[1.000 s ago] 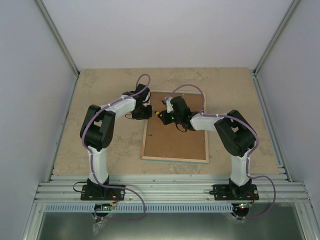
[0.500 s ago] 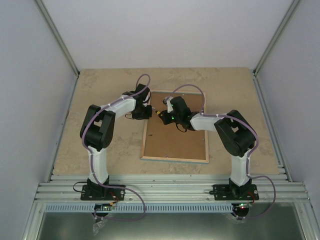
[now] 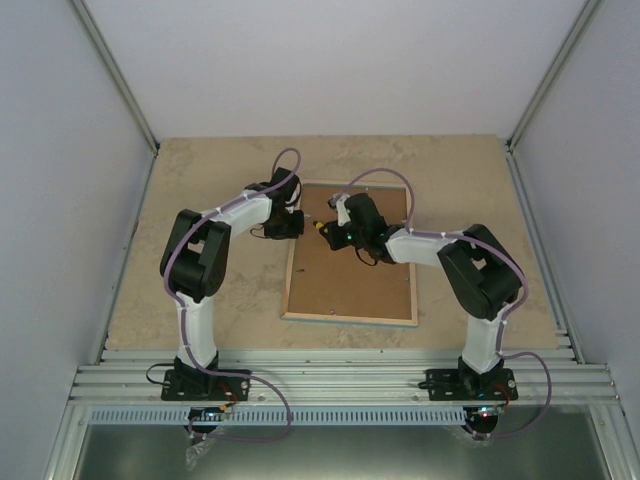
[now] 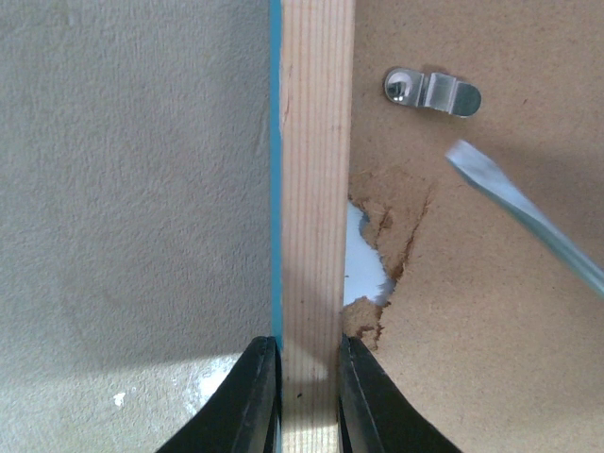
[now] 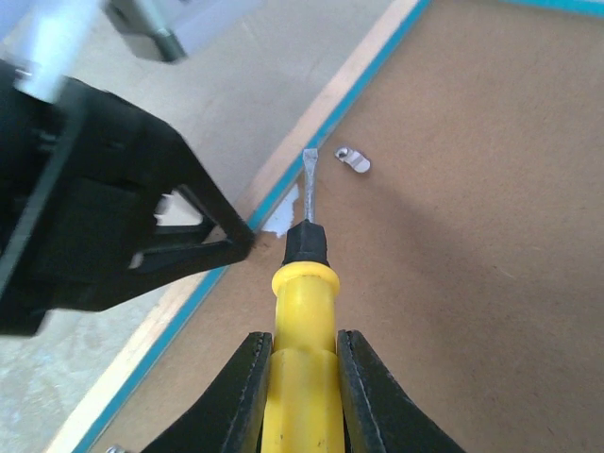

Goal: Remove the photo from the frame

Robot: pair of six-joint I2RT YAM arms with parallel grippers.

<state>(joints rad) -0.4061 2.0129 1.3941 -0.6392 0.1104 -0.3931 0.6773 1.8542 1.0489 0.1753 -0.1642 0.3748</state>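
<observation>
Though unseen overhead, the frame (image 4: 311,142) shows torn backing in wrist views.

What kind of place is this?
Probably a robot testing booth, not a home: plain white walls, a left arm and right arm bolted to a metal rail, and a table holding a frame.

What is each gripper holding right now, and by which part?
The left gripper clamps the frame by its wood rim. The right gripper holds a screwdriver by its yellow handle.
</observation>
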